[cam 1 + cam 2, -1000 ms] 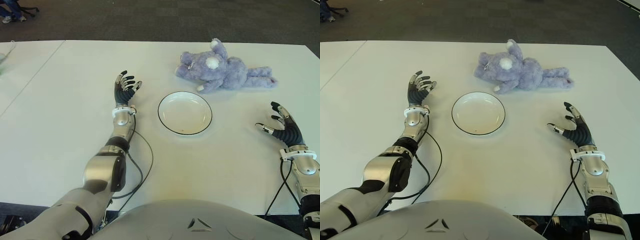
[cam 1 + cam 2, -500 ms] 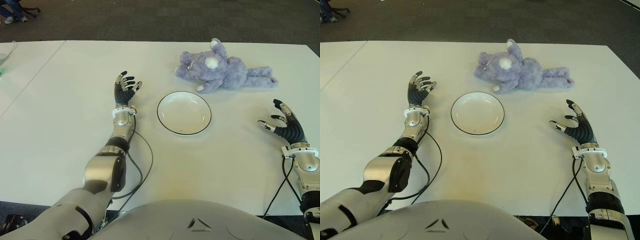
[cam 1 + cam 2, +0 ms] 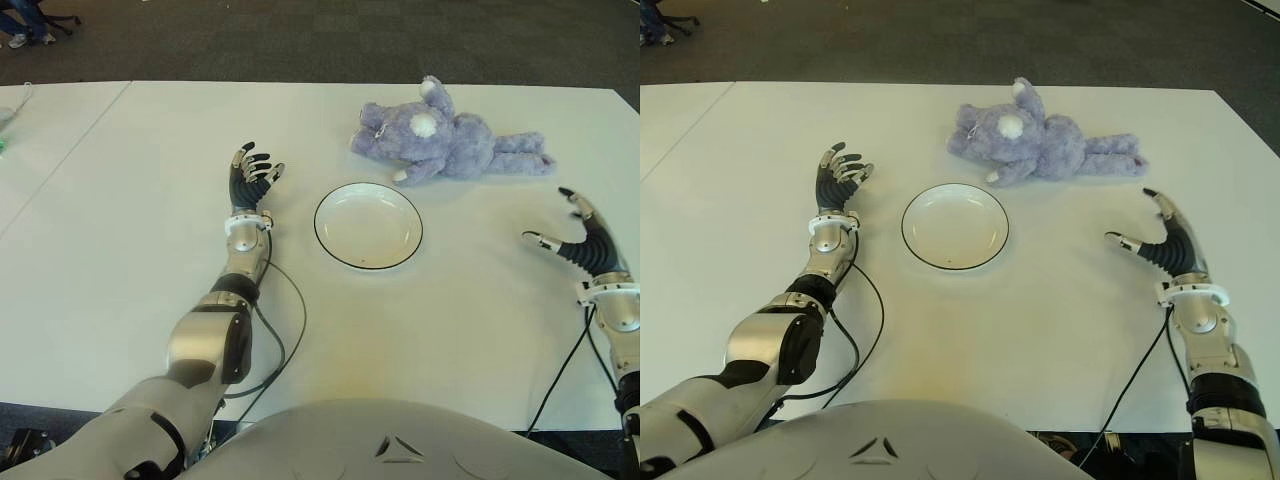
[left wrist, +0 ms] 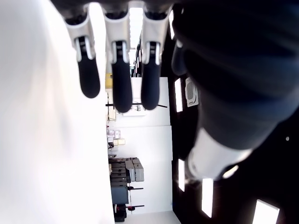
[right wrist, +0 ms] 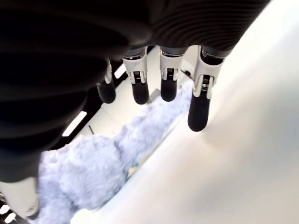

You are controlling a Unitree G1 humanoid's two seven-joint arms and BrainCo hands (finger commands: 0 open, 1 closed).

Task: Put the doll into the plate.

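1. Right hand is up over the white table on the robot's right side, with its fingers spread apart and nothing in them.

2. Farther out on the table, and a bit toward the middle from this hand, lies the fluffy purple soft toy doll. It is not in any hand.

3. The doll lies long-ways across the table, side to side. Its feet end points to the robot's right and its big head points toward the middle.

4. The feet end is the part nearest the right hand, near it but not touching. The right wrist view shows the purple fur just past the fingertips.

5. Close to the head end, on the near side, sits the round white plate with a thin dark rim. Nothing is in it yet.

6. Left hand is on the other side of the plate, to its left, with fingers loose and holding nothing. It is much farther from the doll.

7. So I think the right hand is the one to reach forward for the doll, then bring it left and nearer, into the plate.
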